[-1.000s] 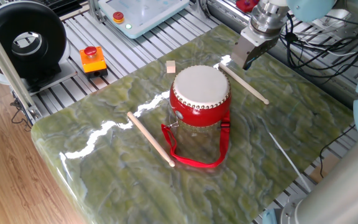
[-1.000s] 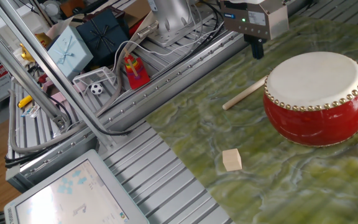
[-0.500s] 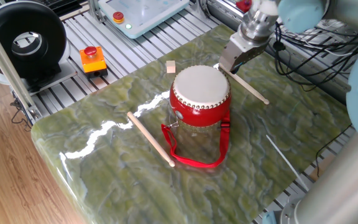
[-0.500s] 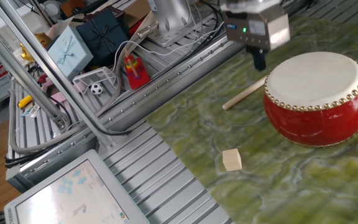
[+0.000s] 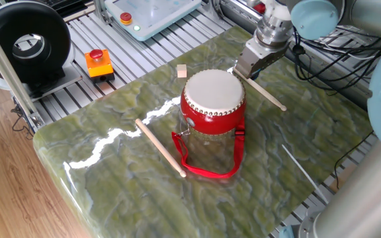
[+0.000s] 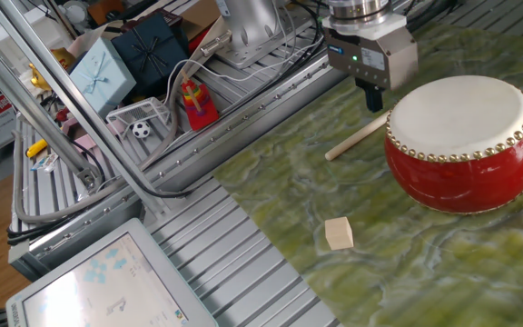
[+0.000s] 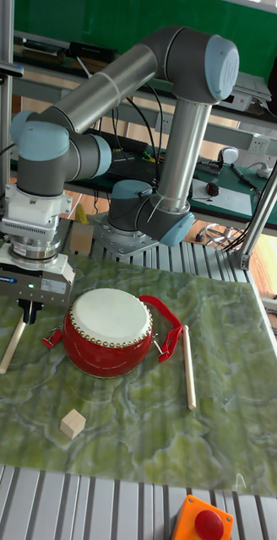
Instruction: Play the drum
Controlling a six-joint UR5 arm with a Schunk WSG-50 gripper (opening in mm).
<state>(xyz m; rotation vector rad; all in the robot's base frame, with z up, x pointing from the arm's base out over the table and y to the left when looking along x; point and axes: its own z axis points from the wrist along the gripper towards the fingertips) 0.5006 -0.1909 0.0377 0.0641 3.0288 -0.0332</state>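
The red drum [image 5: 212, 99] [image 6: 461, 141] [image 7: 109, 331] stands upright mid-table, its off-white head facing up and its red strap [image 5: 207, 170] lying in front. One thin wooden stick [image 5: 263, 90] [image 6: 357, 138] [image 7: 12, 346] lies on the table beside the drum. My gripper [image 5: 243, 71] [image 6: 375, 98] [image 7: 26, 316] points down just above that stick's end, close to the drum's side. Its dark fingers are together, so it is shut with nothing visibly held. It does not touch the stick. A second stick [image 5: 161, 147] [image 7: 188, 354] lies on the drum's other side.
A small wooden cube [image 5: 182, 71] [image 6: 339, 232] [image 7: 72, 423] sits on the green mat near the drum. An orange box with a red button [image 5: 98, 63] rests on the metal slats beyond the mat. Cables and boxes [image 6: 143, 45] crowd the table's side.
My gripper has come in from the mat's back corner toward the drum and lower, ending over the stick's end. The drum and both sticks have not moved.
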